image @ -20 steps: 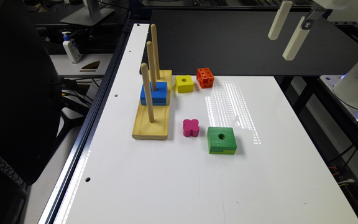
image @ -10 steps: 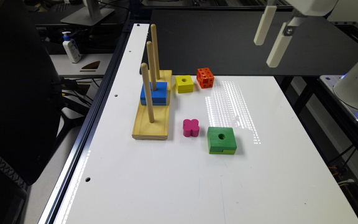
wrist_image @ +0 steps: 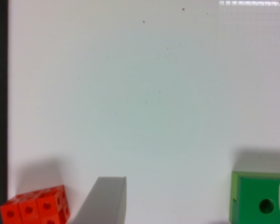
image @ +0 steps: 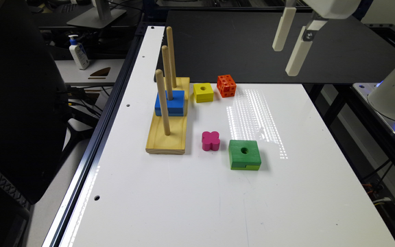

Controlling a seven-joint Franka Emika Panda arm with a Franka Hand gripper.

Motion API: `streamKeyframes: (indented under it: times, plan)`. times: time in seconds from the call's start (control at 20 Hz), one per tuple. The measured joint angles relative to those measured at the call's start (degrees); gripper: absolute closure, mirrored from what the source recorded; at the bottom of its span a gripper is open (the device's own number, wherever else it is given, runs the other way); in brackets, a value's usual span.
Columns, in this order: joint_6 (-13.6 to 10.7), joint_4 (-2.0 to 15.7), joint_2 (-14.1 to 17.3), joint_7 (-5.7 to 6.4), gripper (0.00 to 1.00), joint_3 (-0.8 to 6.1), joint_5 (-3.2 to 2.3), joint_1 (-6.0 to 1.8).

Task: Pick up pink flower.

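High over the table's far right, the gripper (image: 288,60) hangs with fingers spread and empty, well apart from the pink flower (image: 211,140), which lies flat between the peg base (image: 166,137) and the green block (image: 244,154), just beside both.
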Motion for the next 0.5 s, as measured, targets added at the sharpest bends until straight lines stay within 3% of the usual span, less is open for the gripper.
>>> streamKeyframes:
  times: [0.3, 0.5]
  plan:
    - [0.03, 4.13, 4.18, 0.17, 0.00, 0.10, 0.00, -0.01]
    - [0.13, 8.10, 8.44, 0.24, 0.00, 0.16, 0.00, -0.01]
